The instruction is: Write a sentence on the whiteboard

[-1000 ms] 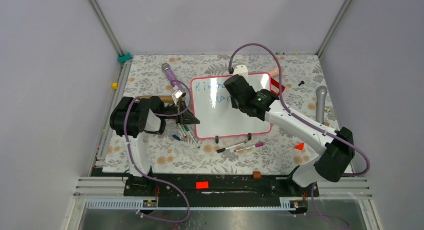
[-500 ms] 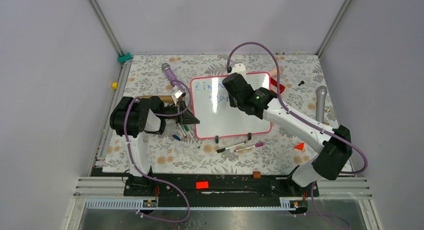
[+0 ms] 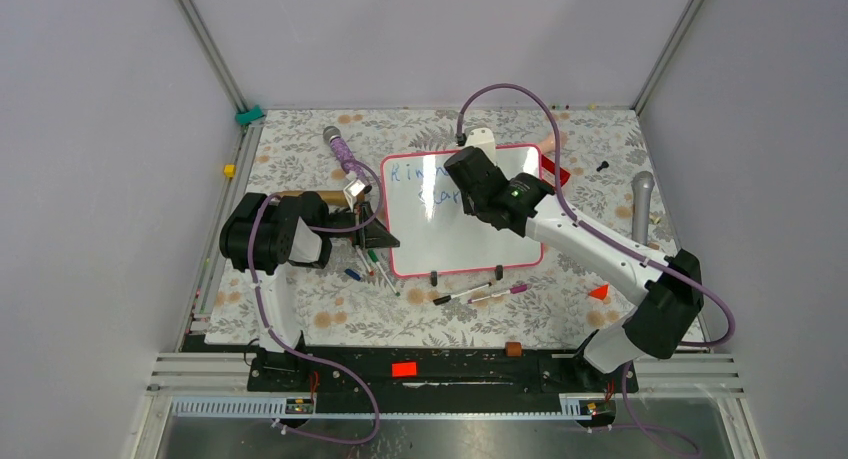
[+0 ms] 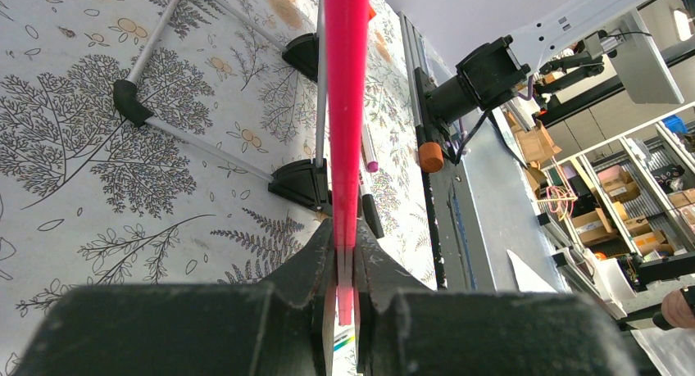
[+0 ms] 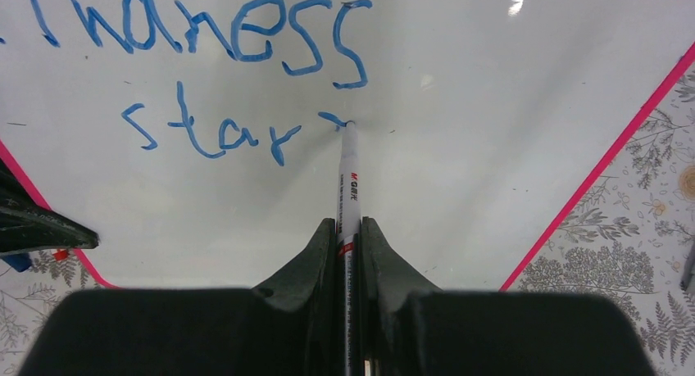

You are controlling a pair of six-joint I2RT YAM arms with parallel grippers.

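The whiteboard, white with a pink rim, lies mid-table; in the right wrist view its surface carries blue writing, "indness" above "star". My right gripper is shut on a white marker, whose tip touches the board at a short blue stroke just right of "star". From above, that gripper hovers over the board's upper middle. My left gripper is shut on the board's pink rim, at the left edge near its lower corner.
Two loose markers lie just in front of the board, and several more by its left edge. A purple microphone lies at the far left, a grey one at the right. An orange wedge sits front right.
My right gripper with the marker has barely shifted over the board. The left arm and the board have not moved.
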